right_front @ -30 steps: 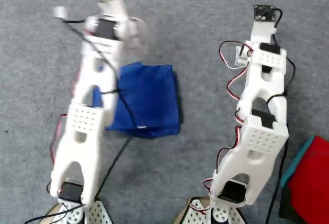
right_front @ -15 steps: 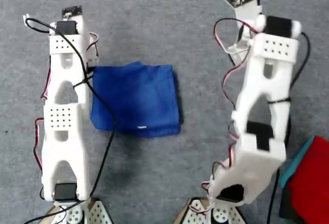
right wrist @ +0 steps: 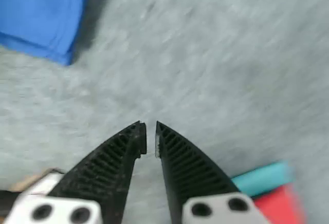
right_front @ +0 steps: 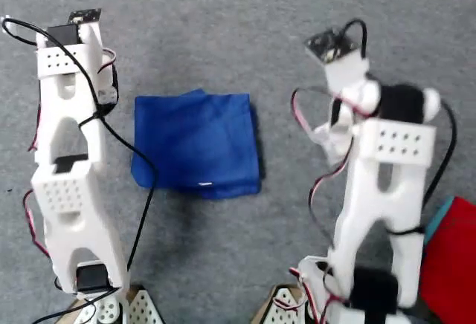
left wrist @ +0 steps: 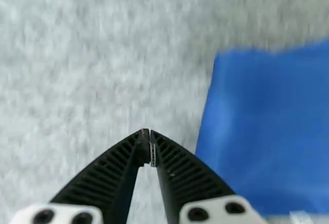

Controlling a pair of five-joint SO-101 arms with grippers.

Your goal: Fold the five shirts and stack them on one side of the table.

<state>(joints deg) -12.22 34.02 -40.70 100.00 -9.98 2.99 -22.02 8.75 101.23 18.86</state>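
A folded blue shirt (right_front: pixel 197 142) lies on the grey table (right_front: pixel 260 49) between both arms; the left gripper (left wrist: pixel 149 147) is closed and empty, and the right gripper (right wrist: pixel 150 139) is all but closed, also empty.

The folded blue fabric shirt (right_front: pixel 197 142) is showing one solid royal blue. The felt-like table cover (right_front: pixel 282 56) is showing mottled grey. The white plastic arms (right_front: pixel 71 153) are carrying red, black and white wires. A red fabric piece (right_front: pixel 454 264) is showing beside a teal fabric strip (right_front: pixel 435 227).
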